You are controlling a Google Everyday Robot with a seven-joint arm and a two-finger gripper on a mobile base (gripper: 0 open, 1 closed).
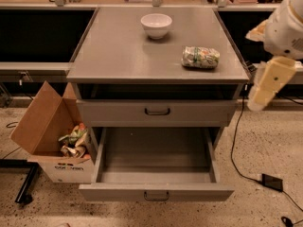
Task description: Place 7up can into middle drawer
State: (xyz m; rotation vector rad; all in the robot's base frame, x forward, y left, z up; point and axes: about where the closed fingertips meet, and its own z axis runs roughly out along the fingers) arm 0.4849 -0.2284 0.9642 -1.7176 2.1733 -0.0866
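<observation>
The 7up can (200,57), green and white and dented, lies on its side on the right part of the grey cabinet top (118,56). The middle drawer (156,193) is pulled open below, and its inside is bare. The upper drawer front (157,111) is closed. My gripper (259,98) hangs off the white arm (284,27) to the right of the cabinet, beyond its right edge. It is higher than the can and apart from it, and holds nothing that I can see.
A white bowl (156,25) stands at the back middle of the cabinet top. An open cardboard box (45,126) with crumpled wrappers sits on the floor at the left. A black cable and a small dark block (272,182) lie on the floor at the right.
</observation>
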